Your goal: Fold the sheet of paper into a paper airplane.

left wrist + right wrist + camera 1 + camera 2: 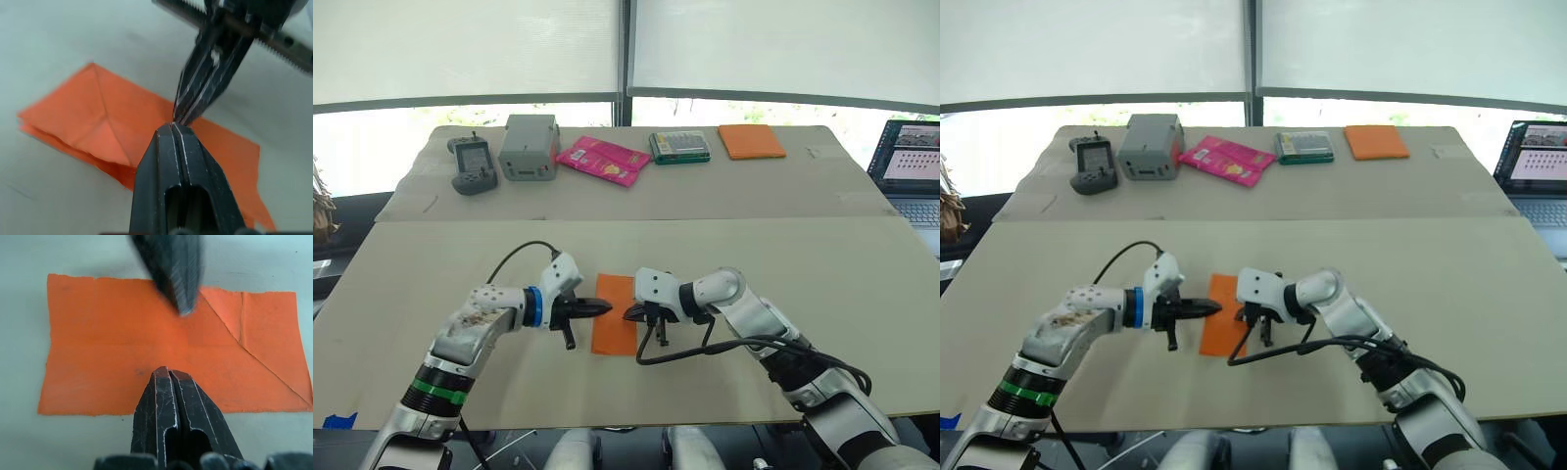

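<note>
The left gripper (604, 308) has its two black fingers pressed tight together, with nothing between them. Its tip points toward the right gripper (628, 314), whose fingers are pressed together too, also with nothing held. The two tips almost meet, nose to nose, just over the sheet of paper (615, 327).

The sheet of paper is bright orange and lies flat on the near part of the table (862, 294), between the two arms. It is folded into a long narrow strip. In the wrist views you can see a slanted fold line near one end of it, like a corner turned in. I cannot tell if the tips touch the paper or just hang above it.

Far away, along the back of the table, sit a grey controller (472, 164), a grey box (529, 146), a pink packet (603, 161), a green box (679, 147) and an orange pad (751, 141). A laptop (911, 168) stands open at the right edge.
</note>
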Available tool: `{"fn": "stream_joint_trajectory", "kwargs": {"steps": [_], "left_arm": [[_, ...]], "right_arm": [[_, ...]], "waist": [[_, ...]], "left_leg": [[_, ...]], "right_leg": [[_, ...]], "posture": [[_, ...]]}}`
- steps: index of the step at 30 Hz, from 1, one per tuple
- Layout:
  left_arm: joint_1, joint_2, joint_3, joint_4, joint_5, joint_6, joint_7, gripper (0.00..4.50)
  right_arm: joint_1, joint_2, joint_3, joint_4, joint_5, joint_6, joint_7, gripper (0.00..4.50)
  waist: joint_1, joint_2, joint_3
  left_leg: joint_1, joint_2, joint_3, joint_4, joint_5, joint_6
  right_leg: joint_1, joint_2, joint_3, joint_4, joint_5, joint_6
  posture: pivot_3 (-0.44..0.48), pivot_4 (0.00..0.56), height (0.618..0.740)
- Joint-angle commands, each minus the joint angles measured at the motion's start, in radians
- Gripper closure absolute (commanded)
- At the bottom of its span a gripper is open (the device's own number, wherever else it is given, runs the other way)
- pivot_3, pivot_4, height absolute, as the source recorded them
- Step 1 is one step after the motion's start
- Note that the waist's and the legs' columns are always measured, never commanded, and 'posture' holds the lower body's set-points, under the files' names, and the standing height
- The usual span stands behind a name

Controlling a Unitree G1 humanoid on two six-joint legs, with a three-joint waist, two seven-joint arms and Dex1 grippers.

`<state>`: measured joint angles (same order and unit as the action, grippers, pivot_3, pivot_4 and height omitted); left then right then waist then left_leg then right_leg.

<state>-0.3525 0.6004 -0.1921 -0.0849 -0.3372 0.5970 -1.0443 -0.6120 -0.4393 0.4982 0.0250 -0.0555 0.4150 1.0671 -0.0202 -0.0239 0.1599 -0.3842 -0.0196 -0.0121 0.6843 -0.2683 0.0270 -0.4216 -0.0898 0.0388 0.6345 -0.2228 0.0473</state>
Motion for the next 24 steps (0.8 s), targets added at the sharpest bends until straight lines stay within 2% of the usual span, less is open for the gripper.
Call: {"fn": "stream_joint_trajectory", "kwargs": {"steps": [1, 6, 14, 24], "left_arm": [[0.015, 0.016, -0.072, 0.007, 0.056, -0.074, -0.038, 4.5], [0.021, 0.002, -0.103, 0.042, 0.078, -0.092, -0.034, 4.5], [0.045, 0.06, -0.11, 0.052, 0.105, -0.107, -0.061, 4.5], [0.039, 0.062, -0.111, 0.07, 0.107, -0.121, -0.057, 4.5]], "right_arm": [[0.019, 0.004, -0.009, 0.019, -0.008, 0.042, -0.03, 4.48], [0.005, 0.04, -0.052, 0.096, -0.018, 0.003, -0.107, 4.48], [-0.06, 0.067, -0.133, 0.281, -0.014, -0.121, -0.199, 4.48], [-0.022, 0.102, -0.188, 0.445, 0.042, -0.402, -0.166, 4.48]], "waist": [[0.002, 0.0, 0.0], [0.005, 0.0, 0.0], [0.005, 0.0, -0.001], [0.002, 0.0, -0.001]], "left_leg": [[0.0, 0.0, 0.0, 0.0, 0.0, 0.0], [0.001, 0.0, 0.0, 0.0, 0.0, 0.0], [0.001, 0.0, 0.0, 0.0, 0.0, 0.0], [0.003, 0.0, 0.0, -0.003, 0.0, 0.0]], "right_leg": [[0.0, 0.0, 0.0, 0.0, 0.0, 0.0], [0.002, -0.001, 0.0, 0.0, 0.0, 0.0], [0.001, -0.001, 0.0, -0.001, 0.0, 0.0], [0.002, -0.001, 0.0, -0.002, 0.0, 0.0]], "posture": [[0.0, 0.15, 0.74], [0.0, 0.15, 0.74], [0.0, 0.15, 0.74], [0.0, 0.15, 0.74]]}}
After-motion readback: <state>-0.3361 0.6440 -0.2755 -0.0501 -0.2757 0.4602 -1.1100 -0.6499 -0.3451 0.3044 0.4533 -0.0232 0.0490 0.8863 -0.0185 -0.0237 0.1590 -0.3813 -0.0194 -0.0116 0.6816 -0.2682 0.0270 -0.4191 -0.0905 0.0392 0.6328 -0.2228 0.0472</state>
